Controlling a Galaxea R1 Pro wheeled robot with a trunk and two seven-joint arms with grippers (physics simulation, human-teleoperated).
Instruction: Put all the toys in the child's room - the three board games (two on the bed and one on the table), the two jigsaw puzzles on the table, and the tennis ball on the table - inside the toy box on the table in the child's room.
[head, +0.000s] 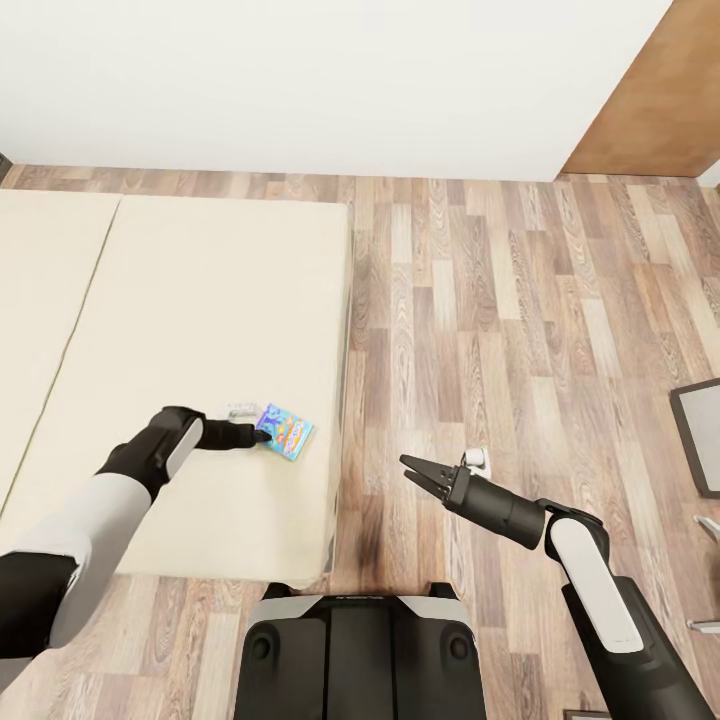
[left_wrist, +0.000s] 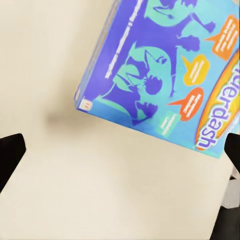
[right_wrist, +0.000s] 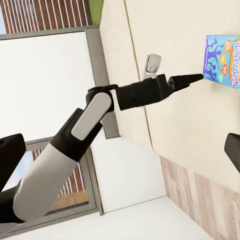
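Beige mattress of the bed (head: 200, 300) carries a blue board game (head: 285, 430) just past the left hand (head: 262, 434), whose fingers stand wide at its edge, while the right hand (head: 412, 470) hangs open over the wood floor (head: 520, 300) beside the bed.

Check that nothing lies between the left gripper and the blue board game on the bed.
Nothing visible does. The left gripper is at the near edge of the blue board game, which lies flat on the bed. In the left wrist view, bare mattress runs between the open fingertips up to the box.
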